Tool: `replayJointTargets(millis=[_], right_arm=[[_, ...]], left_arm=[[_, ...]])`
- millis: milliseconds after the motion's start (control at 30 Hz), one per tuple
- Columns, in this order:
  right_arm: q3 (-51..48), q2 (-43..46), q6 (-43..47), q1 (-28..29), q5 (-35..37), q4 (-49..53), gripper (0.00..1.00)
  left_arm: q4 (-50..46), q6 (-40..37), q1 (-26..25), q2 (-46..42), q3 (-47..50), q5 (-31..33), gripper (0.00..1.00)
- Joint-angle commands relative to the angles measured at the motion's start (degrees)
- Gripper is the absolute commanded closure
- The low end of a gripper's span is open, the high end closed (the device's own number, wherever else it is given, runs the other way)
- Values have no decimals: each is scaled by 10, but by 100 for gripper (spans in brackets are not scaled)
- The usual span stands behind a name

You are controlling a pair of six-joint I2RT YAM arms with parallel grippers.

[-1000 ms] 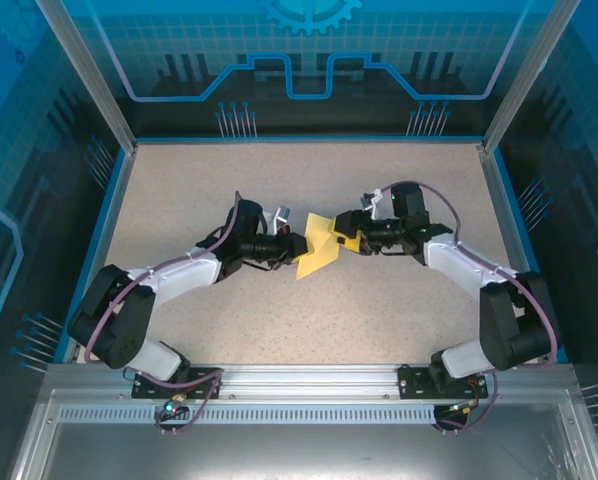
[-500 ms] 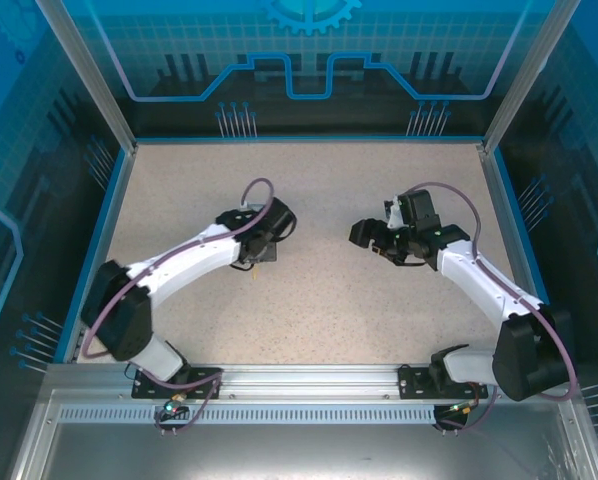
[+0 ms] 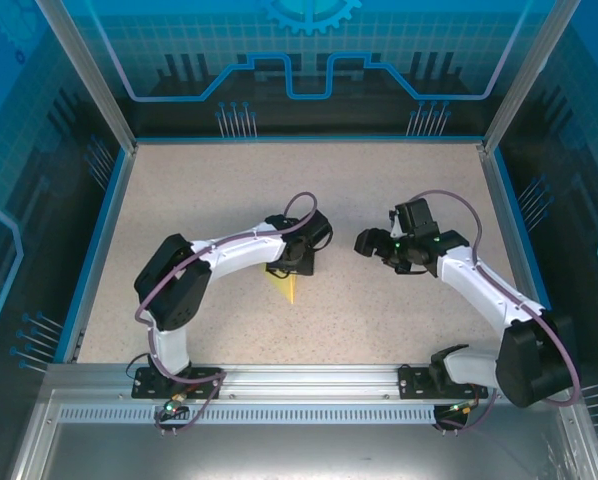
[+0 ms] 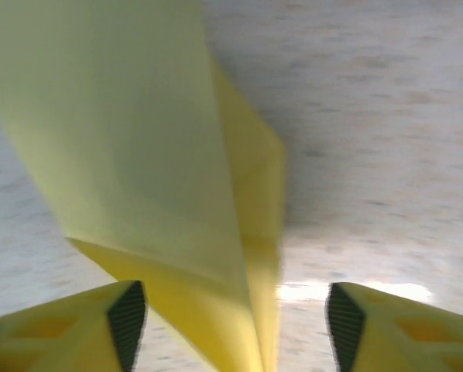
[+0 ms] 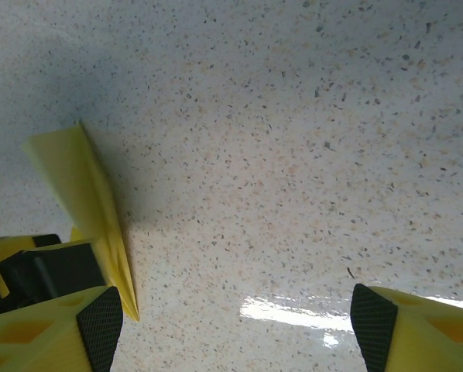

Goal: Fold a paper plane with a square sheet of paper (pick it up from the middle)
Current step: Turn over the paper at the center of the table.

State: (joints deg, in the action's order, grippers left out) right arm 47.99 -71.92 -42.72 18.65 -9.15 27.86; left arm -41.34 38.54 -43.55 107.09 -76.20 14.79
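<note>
The paper plane is a narrow, pointed yellow dart on the table near the centre. My left gripper points down over it. In the left wrist view the folded plane runs away from the left gripper, whose jaws stand wide apart on either side with neither pad pressing the paper. My right gripper hovers open to the right of the plane, apart from it. In the right wrist view the plane lies off to the left of the right gripper, which has only bare table between its fingers.
The speckled beige table is bounded by a blue rim and transparent walls. Part of the left gripper's body shows at the lower left of the right wrist view, beside the plane.
A second ago only the left gripper held the yellow paper, with the right one open beside it. Now the right gripper has drawn back, and the left arm has swung right, with the plane under its open jaws.
</note>
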Motion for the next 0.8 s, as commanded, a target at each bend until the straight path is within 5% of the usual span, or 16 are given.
replayJointTargets(millis=[0,167,467,767], right_arm=[[-10,10,-10,26,25,1,19],[-2,-29,-25,114,43,-54,20],[157,-234,-47,305,93,-82,35],[318,-404,-35,356,93,-17,45]], left_arm=[[107,-1,34,-52,26,-164,23],[163,26,108,-124,91,-233,11],[137,65,233,-232,213,-158,2],[142,92,312,-307,301,-158,1]])
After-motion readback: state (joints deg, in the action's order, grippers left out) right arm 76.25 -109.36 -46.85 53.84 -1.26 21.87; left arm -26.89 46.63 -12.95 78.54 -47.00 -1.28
